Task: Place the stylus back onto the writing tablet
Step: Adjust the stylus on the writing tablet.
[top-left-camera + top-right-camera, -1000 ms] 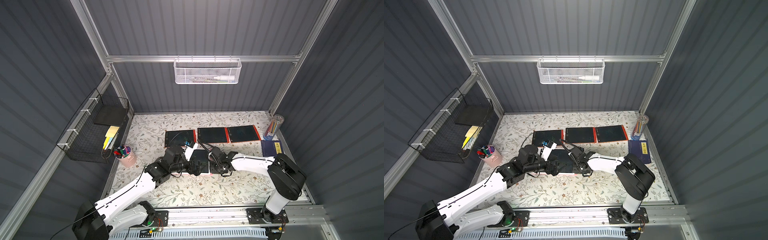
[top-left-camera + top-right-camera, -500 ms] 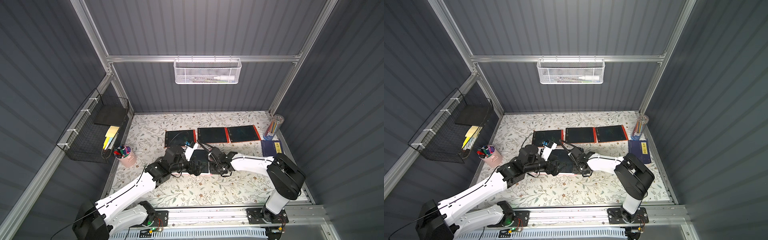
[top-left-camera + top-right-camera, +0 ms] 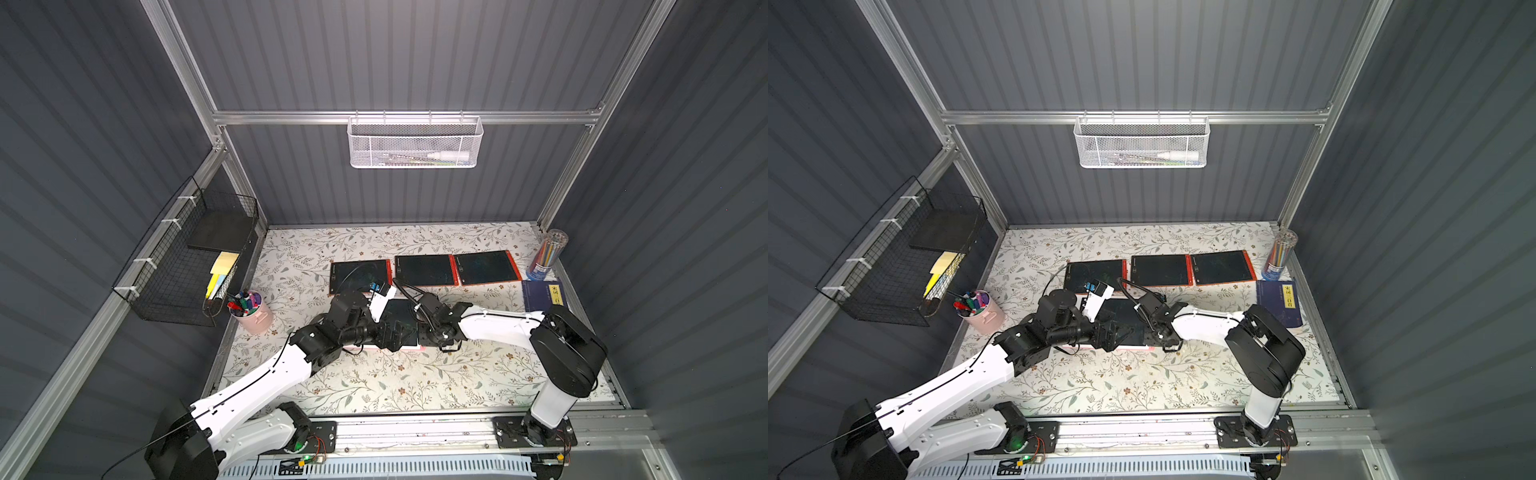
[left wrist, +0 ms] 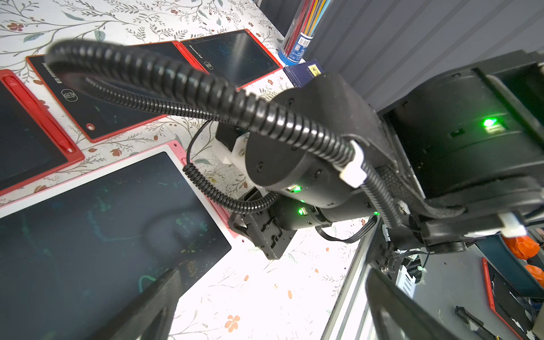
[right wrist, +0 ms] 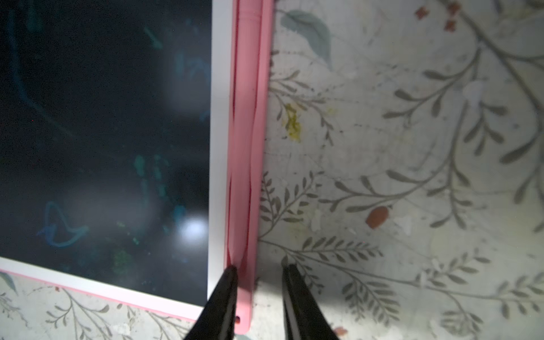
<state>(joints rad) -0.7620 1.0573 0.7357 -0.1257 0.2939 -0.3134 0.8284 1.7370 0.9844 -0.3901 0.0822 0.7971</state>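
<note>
Two grippers hang over the writing tablet point(image 5: 103, 117). Your left gripper point(image 4: 273, 273) gapes fully, empty. Your right gripper point(image 5: 260, 268) stands part open, gripping nothing; the stylus point(image 5: 244, 147) lies in the tablet's side groove, running ahead from between its fingertips. Lift crookedly and a finger could snag the stylus and flip it out. Away on your left gripper's side, the black wire basket point(image 3: 166, 266) holds yellow notes; high beyond both grippers, the white mesh basket point(image 3: 374, 145) holds a white tube; below the wire basket, the pink cup point(image 3: 255, 320) holds markers.

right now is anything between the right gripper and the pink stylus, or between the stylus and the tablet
Nothing visible. The right gripper straddles the pink stylus, jaws apart, and the stylus lies along the pink edge of the writing tablet.
</note>
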